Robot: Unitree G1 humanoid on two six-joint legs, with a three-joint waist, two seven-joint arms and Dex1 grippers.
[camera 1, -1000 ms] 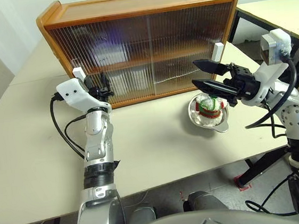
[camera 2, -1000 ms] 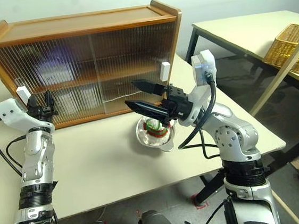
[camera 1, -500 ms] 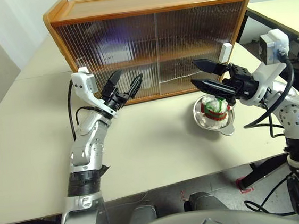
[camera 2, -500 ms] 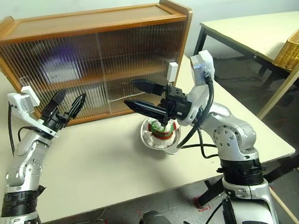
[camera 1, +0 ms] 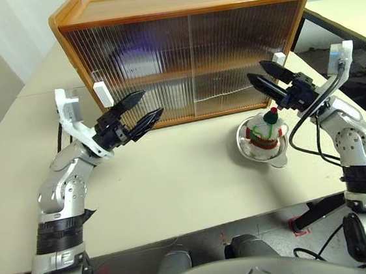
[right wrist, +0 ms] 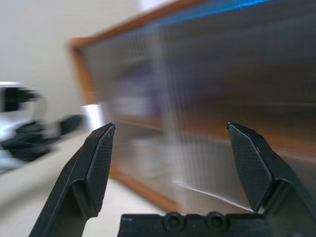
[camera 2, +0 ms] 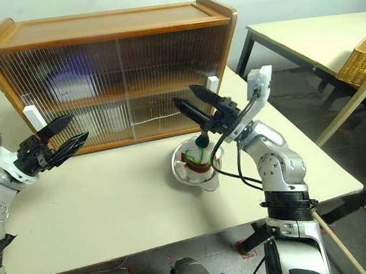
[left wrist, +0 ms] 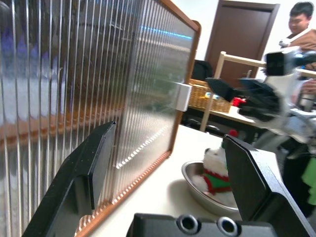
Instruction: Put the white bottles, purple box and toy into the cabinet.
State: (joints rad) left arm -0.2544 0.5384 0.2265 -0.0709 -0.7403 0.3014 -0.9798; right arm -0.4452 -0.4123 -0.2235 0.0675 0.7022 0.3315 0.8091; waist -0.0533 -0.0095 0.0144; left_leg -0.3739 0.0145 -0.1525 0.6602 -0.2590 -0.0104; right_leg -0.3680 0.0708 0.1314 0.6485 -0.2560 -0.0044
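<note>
Both my pincers are spread and empty. My left gripper (camera 1: 142, 110) hovers before the wide orange-brown wooden cabinet (camera 1: 182, 6), whose ribbed sliding doors are shut; my right gripper (camera 1: 265, 78) hangs near its right white handle (camera 1: 280, 57). The small white plush toy (camera 1: 263, 132) sits in a shiny metal bowl (camera 1: 273, 157) on the cream table (camera 1: 174, 177), below my right gripper. White and purple shapes blur behind the doors.

Head stereo pair looks down at cabinet (camera 1: 187, 51) front; both wrist cams face it close, along the doors.
</note>
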